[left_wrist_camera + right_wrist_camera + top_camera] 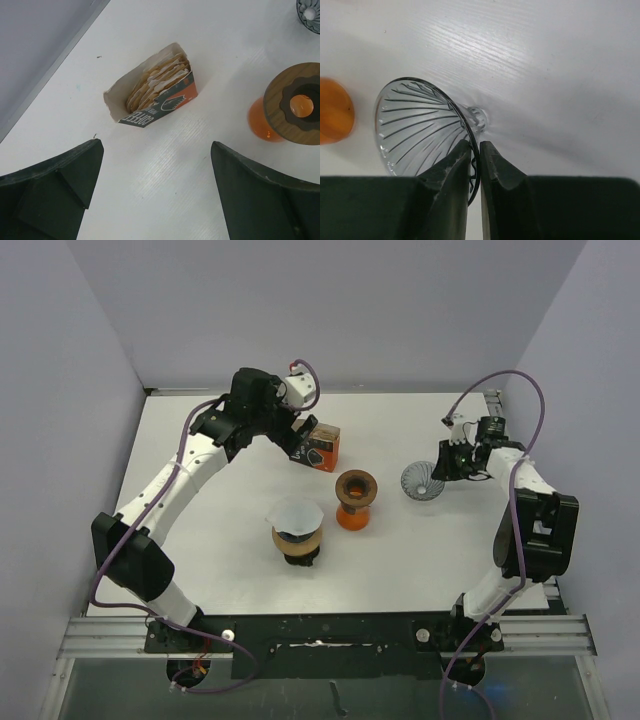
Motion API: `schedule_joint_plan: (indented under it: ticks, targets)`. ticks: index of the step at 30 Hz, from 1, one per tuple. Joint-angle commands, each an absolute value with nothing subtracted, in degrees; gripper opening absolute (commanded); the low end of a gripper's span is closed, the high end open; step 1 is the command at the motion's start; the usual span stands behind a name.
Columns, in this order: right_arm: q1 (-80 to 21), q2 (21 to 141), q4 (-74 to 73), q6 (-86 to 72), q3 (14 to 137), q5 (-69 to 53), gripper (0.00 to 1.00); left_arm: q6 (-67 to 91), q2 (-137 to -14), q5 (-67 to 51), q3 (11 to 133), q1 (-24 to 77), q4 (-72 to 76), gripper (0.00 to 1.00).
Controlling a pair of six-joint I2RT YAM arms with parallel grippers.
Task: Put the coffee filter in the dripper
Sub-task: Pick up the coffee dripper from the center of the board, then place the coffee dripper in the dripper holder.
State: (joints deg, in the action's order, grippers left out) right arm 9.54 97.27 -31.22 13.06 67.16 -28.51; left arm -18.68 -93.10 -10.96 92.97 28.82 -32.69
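Left gripper (156, 150): jaws wide apart, hanging above the white table (400, 560) near the box, holding nothing.
Right gripper (475, 145): fingers almost together, pinching the rim of the clear ribbed glass dripper (415, 125), which is tilted on its side.
Brown paper coffee filters (159, 75): packed in the open cardboard box (165, 105); only the left wrist view shows them.
Top view only: a white paper cone (296, 514) sits on a wood-collared carafe (297, 543), beside the orange stand (355, 502).

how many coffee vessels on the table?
3: clear glass dripper pinched by the right hand; orange wood-collared vessel at centre; filter-lined vessel front-left of it.
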Motion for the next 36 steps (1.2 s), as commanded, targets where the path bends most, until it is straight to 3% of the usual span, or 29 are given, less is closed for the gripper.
schedule_joint_plan:
  ticks: [1, 17, 36]
  targets:
    - [9.2, 94.3, -32.1, 14.5, 70.0, -27.7, 0.02, -20.0, -90.3, -10.8, 93.4, 28.8, -29.2, 0.89]
    - [8.4, 84.7, -44.3, 14.7, 82.6, -40.8, 0.0, -25.6, -91.2, -18.3, 97.7, 29.5, -31.7, 0.89]
    - [-9.1, 86.8, -50.5, 13.1, 91.3, -51.5, 0.0, -37.9, -91.1, -32.4, 102.6, 30.5, -44.0, 0.89]
